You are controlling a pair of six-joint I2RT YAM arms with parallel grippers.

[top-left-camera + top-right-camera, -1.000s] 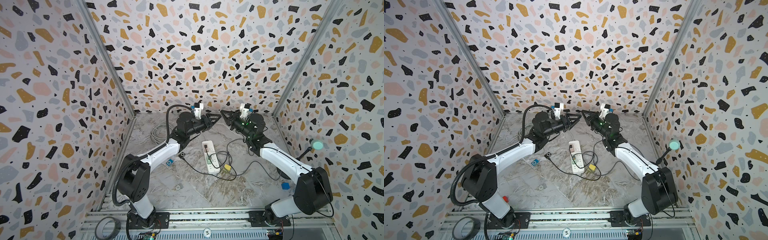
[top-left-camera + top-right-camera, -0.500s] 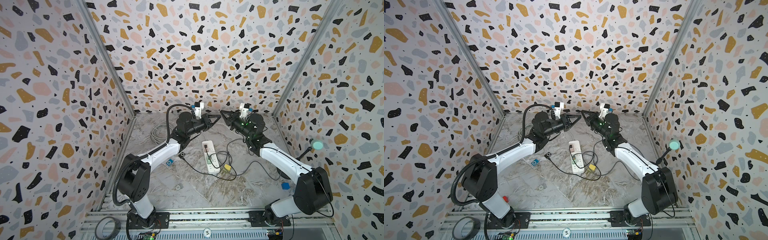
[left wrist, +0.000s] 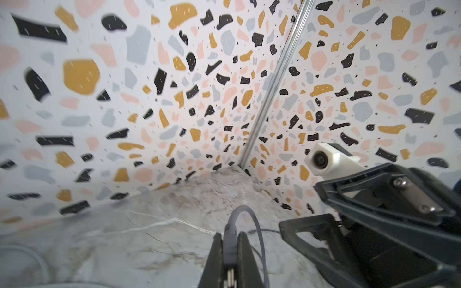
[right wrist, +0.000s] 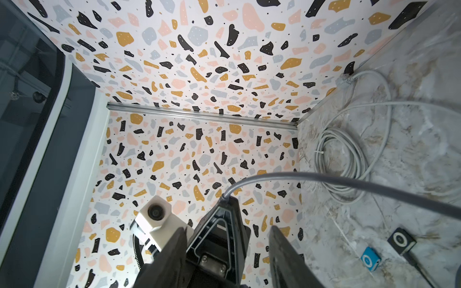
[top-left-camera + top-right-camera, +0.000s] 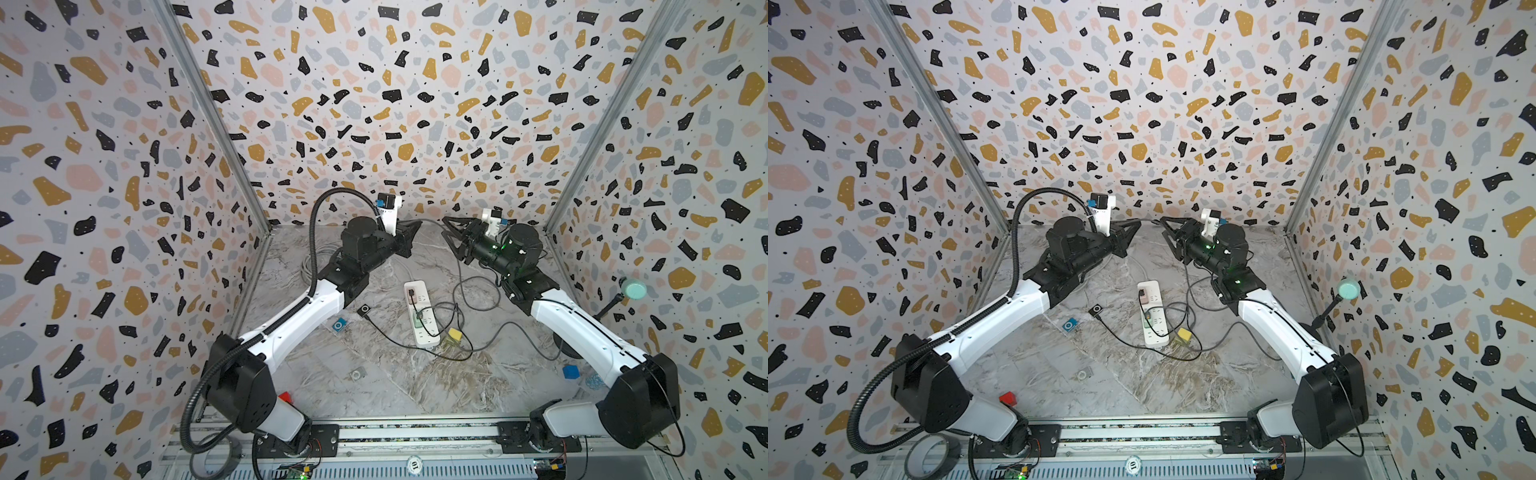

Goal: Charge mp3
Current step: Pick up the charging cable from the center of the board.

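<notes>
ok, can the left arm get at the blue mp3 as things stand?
Probably not directly: its jaws are shut on the grey cable plug, and the blue mp3 lies close beside its own forearm.

Terrazzo-patterned walls [image 5: 415, 62] of black, ochre, pink and grey flecks enclose a grey marble-look floor [image 5: 395, 390]; aluminium rails [image 5: 217, 120] run up both back corners. Light is even.

Both top views: my left arm [image 5: 299, 320] reaches toward 1 o'clock, with the left gripper [image 5: 417, 226] pointing to 3 o'clock, jaws pinched on a cable [image 3: 243, 208]. My right arm [image 5: 582, 328] reaches toward 11 o'clock, with the right gripper [image 5: 451, 237] facing 9 o'clock, jaws parted.
</notes>
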